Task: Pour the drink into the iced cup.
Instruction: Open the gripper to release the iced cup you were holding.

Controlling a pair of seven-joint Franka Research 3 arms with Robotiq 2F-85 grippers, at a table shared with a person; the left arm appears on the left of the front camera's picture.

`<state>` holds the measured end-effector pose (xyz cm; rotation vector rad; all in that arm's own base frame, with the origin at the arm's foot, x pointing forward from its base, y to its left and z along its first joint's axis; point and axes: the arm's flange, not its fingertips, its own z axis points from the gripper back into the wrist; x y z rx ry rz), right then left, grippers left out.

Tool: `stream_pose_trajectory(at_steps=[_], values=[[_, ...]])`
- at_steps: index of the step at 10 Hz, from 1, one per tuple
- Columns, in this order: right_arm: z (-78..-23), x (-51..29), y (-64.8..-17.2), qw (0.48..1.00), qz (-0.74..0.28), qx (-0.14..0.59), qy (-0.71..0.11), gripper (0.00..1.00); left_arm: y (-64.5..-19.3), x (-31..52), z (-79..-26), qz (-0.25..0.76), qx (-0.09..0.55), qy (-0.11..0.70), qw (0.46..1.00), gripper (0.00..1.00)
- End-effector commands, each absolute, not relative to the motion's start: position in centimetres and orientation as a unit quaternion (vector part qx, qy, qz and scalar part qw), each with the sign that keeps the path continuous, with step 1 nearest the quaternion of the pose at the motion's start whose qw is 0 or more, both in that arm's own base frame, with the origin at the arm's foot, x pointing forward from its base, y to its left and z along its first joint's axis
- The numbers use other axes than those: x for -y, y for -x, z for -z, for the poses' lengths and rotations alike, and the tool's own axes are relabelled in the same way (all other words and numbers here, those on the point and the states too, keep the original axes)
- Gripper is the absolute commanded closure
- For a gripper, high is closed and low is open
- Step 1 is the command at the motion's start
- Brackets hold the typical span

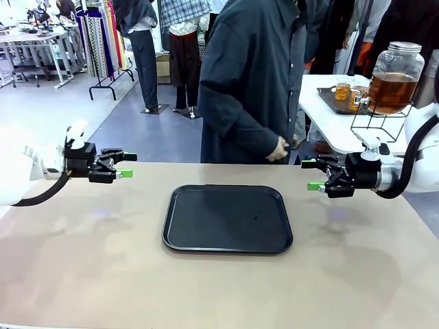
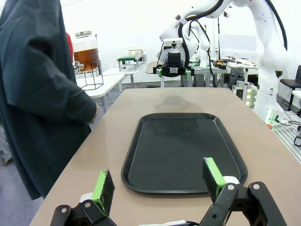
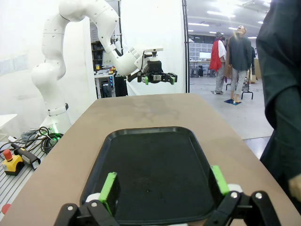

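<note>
The drink [image 1: 392, 90] is amber-brown liquid in a big clear glass jar [image 1: 396, 65] with a metal lid, on a black wire stand on a white side table at the far right; the jar [image 2: 86, 52] also appears far off in the left wrist view. No iced cup is on the brown table. My left gripper [image 1: 126, 165] hovers open over the table's left side. My right gripper [image 1: 313, 175] hovers open at the right. Both point at the middle with nothing between their fingers. Each wrist view looks across the tray at the other gripper [image 2: 173, 71] [image 3: 157, 78].
A black tray [image 1: 228, 218] lies bare in the middle of the brown table. A person in a dark shirt [image 1: 254, 82] stands at the far edge, one hand [image 1: 278, 149] near the waist. Two small glasses of amber liquid [image 1: 343, 90] sit on a tray beside the jar.
</note>
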<state>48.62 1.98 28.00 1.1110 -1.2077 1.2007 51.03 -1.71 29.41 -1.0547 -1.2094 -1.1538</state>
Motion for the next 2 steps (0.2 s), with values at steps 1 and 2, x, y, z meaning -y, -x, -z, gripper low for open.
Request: stream_pose_trajectory(at_steps=[1, 2], values=[[-28.33, -2.16, -48.65, 0.524, -0.504, 0.506, -0.464, 0.0, -51.01, 1.79, -29.59, 0.485, 0.511, 0.448, 0.55, 0.0], [-28.33, -2.16, -48.65, 0.524, -0.504, 0.506, -0.464, 0.0, -51.01, 1.79, -29.59, 0.485, 0.511, 0.448, 0.55, 0.0]])
